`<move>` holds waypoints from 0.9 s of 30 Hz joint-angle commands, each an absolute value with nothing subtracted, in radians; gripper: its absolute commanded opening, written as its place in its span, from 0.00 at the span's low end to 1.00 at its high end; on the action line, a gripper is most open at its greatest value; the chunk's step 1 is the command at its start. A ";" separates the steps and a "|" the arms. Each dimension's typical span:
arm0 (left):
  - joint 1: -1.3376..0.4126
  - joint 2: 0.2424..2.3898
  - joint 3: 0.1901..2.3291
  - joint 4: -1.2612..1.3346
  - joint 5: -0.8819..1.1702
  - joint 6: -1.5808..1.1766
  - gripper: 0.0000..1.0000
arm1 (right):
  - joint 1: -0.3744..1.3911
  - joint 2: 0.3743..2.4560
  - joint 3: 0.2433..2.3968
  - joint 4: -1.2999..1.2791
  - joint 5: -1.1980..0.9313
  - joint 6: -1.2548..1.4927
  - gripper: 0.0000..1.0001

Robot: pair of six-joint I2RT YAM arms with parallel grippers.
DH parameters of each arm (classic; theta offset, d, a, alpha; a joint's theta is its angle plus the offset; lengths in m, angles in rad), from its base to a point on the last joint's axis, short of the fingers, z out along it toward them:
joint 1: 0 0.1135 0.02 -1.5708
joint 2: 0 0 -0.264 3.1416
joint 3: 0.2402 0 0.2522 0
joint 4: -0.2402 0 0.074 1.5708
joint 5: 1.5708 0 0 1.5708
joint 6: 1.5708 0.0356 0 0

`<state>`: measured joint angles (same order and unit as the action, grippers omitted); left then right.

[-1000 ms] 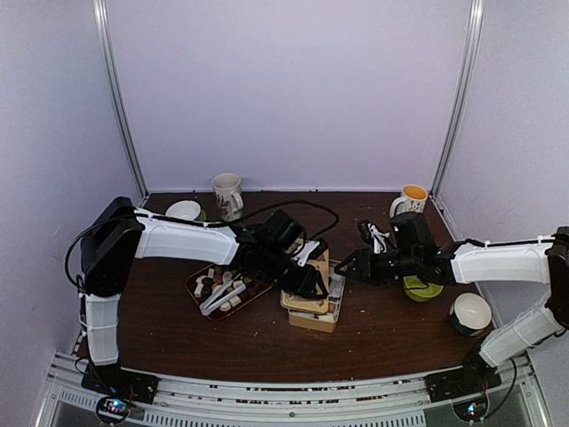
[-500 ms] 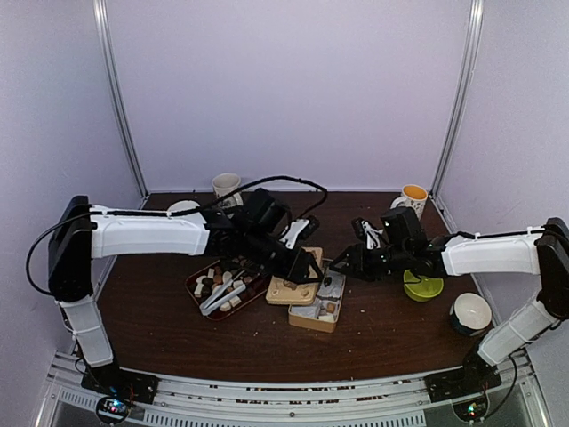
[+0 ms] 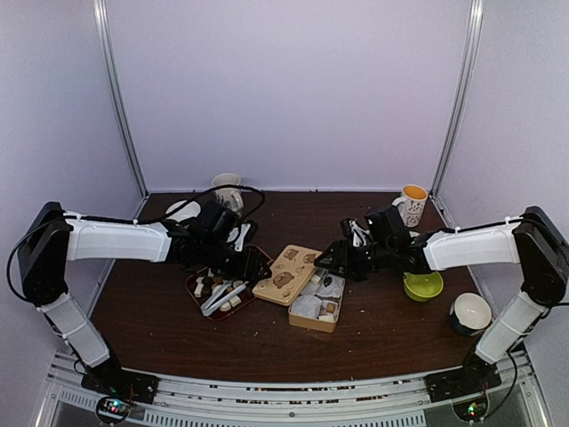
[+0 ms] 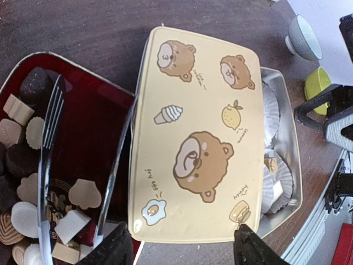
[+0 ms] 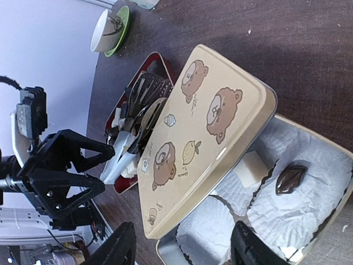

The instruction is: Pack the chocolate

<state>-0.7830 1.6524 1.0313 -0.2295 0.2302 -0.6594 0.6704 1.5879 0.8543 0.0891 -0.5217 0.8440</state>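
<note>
Early in packing, by the look: chocolate [image 4: 25, 187] mostly heaped in the glossy red tray [image 4: 94, 127] at left, thin metal tongs [image 4: 48, 149] lying across; several pieces already in pleated paper cups [image 5: 309, 204] of the tin [image 4: 297, 171]. Cream bear-printed lid [image 4: 193, 138] aslant on its left edge. Both spread and empty: left gripper [image 4: 182, 248], right gripper [image 5: 181, 245]. Next, likely: seizing the slippery tongs.

The dark red oval tray [image 4: 96, 110] lies left of the open silver metal tin [image 4: 294, 165]. The cream rectangular lid with bear pictures [image 4: 193, 138] lies tilted between them, covering the tin's left part. Small chocolate pieces [image 4: 22, 113] and the silver metal tongs [image 4: 48, 143] lie in the tray; several more pieces sit in white paper cups [image 5: 309, 207] inside the tin.
</note>
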 commanded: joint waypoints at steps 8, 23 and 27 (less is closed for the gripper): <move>-0.738 1.706 1.059 -0.178 0.223 -0.567 0.65 | 0.780 1.673 0.782 0.364 -0.334 1.205 0.57; -0.734 1.680 1.043 -0.175 0.255 -0.559 0.64 | 0.790 1.774 0.837 0.376 -0.250 1.253 0.47; -0.733 1.658 1.023 -0.175 0.241 -0.558 0.64 | 0.791 1.793 0.857 0.383 -0.250 1.260 0.43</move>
<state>-0.7410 1.7065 1.0393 -0.2054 0.2382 -0.5682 0.7860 1.7721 0.8165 0.3504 -0.2802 1.2453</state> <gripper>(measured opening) 0.644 0.446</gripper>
